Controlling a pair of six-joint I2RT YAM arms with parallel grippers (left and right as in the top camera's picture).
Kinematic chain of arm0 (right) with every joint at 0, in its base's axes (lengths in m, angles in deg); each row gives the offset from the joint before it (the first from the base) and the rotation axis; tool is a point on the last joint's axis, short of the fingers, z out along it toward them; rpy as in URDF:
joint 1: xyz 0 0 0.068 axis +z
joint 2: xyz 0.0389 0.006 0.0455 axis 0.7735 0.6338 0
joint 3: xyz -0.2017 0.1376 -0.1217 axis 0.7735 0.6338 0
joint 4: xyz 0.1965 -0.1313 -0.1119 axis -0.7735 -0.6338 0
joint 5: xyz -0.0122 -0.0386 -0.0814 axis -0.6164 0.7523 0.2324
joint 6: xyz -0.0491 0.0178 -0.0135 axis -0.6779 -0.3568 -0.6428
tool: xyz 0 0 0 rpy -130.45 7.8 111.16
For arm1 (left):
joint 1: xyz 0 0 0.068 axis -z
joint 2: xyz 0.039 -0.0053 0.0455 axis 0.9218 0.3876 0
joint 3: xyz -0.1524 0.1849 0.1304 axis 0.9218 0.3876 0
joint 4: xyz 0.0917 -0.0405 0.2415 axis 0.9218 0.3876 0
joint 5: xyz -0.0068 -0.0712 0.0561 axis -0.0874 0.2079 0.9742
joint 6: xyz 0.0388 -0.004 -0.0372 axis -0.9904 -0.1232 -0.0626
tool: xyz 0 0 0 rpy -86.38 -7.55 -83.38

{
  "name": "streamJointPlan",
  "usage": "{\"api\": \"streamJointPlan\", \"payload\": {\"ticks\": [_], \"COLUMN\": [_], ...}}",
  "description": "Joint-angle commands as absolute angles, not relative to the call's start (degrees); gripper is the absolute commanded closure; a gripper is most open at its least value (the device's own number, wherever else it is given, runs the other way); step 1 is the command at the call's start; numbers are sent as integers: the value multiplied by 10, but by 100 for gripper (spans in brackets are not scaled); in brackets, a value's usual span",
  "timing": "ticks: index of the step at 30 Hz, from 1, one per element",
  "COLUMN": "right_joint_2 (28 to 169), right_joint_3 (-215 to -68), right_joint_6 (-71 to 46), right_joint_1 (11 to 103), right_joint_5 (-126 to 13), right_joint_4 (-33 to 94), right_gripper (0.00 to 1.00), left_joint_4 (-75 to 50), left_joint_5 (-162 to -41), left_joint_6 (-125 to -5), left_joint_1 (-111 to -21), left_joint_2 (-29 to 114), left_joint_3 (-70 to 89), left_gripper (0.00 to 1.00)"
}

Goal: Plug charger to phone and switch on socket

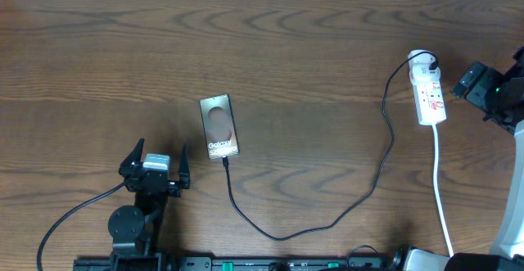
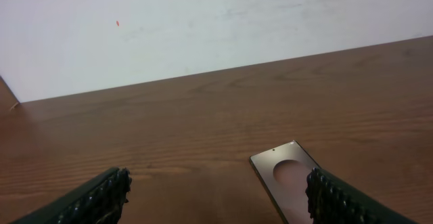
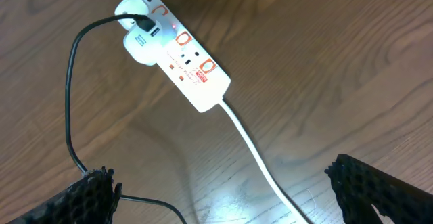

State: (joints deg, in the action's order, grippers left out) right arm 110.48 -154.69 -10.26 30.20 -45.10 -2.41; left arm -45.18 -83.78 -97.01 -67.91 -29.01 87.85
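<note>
While the overhead view takes in the whole wooden table, the wrist views show each gripper up close, spread wide and holding nothing. The right gripper hangs near the socket at the table's right side. The left gripper sits just short of the phone. Only overhead does the charger show whole, looping from the socket's far end to the phone's near edge, where its tip meets it.

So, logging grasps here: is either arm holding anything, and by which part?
Nothing is held: the left gripper and right gripper are both open, empty.
</note>
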Motion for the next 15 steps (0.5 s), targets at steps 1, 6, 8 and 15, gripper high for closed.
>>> {"api": "streamJointPlan", "payload": {"ticks": [1, 6, 8, 15], "right_joint_2": [1102, 1102, 1100, 1052], "right_joint_3": [-1548, -1548, -1548, -1535], "right_joint_6": [-95, -95, -95, -68], "right_joint_1": [300, 300, 300, 306], "right_joint_5": [-444, -444, -444, -445], "right_joint_4": [-25, -25, -25, -2], "right_gripper": [1, 1, 1, 1], "left_joint_4": [-430, -430, -430, -430], "left_joint_5": [-833, -833, -833, -833], "left_joint_6": [-966, -966, -966, -966], "left_joint_1": [-682, -682, -682, -682], "left_joint_2": [-290, -290, -290, -290], "left_joint_3": [888, 888, 888, 888], "left_gripper": [15, 15, 15, 15]}}
